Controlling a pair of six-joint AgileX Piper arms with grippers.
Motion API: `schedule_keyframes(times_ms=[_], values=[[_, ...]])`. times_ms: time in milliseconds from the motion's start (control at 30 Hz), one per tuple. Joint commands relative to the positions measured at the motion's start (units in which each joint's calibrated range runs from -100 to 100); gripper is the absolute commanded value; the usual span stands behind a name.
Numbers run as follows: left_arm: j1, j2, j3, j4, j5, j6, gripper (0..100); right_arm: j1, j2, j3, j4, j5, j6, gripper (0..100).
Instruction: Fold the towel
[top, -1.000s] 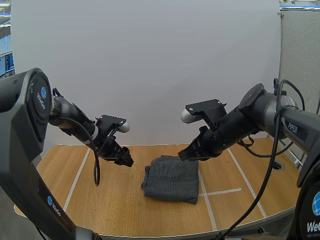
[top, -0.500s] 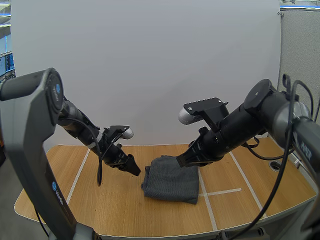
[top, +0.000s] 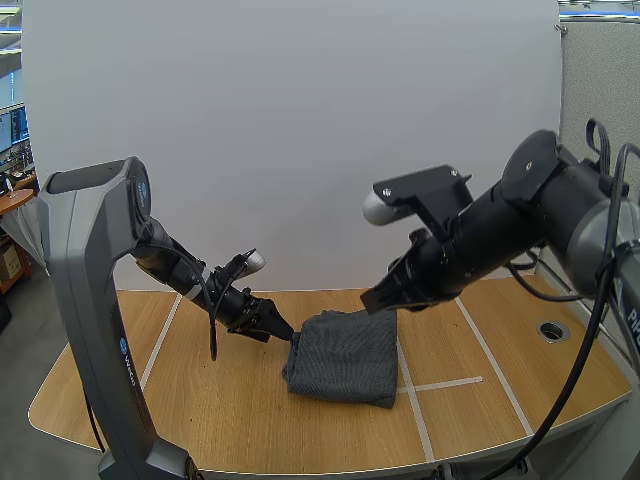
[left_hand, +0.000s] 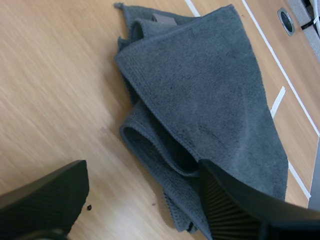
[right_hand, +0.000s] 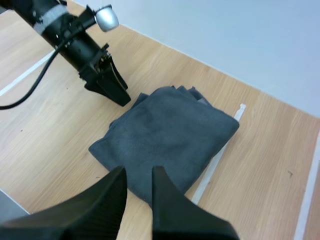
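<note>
Tabletop (top: 200, 400) bears one towel (top: 345, 358); left pincer (top: 283, 332), right pincer (top: 374, 304) both open.

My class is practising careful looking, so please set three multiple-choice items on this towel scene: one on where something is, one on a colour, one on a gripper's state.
1. Where is the left gripper?
A. high above the towel
B. low beside the towel's left edge
C. resting on the towel's middle

2. What colour is the towel?
A. white
B. red
C. dark grey

3. How do the left gripper's fingers stand?
A. open, apart
B. shut on the towel
C. shut on nothing

Key:
1 B: the high view shows it low at the towel's left edge.
2 C: it is dark grey against the wooden table in every view.
3 A: the left wrist view shows the two fingers well apart, pinching nothing.
</note>
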Motion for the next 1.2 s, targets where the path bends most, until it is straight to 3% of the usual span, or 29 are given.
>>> schedule_keyframes(times_ms=[0,267,633,700,800,1067,1167], values=[[-0.04,5.0,-1.2,-4.0,1.8,-0.3,100,-0.2,-0.7,-4.6,-0.4,0.3,1.3,31],[-0.38,6.3,-1.1,-4.6,1.8,-0.3,100,-0.2,-0.7,-5.1,-0.4,0.3,1.4,31],[-4.29,6.3,-1.1,-4.6,1.8,-0.7,100,-0.2,-0.7,-5.1,-0.5,0.3,1.4,31],[-4.66,6.3,-1.1,-4.7,1.8,-0.7,100,-0.2,-0.7,-5.1,-0.7,0.3,2.1,24],[-5.06,6.3,-1.1,-4.8,1.8,-0.7,100,-0.2,-0.7,-5.1,-1.7,0.3,2.4,0],[-6.42,6.4,-1.1,-4.9,1.8,-0.7,100,-0.2,-0.7,-5.1,-2.7,0.3,3.5,0],[-7.72,6.7,-1.1,-5.3,1.8,-0.7,100,-0.2,-0.7,-5.1,-2.7,0.3,3.5,0]])
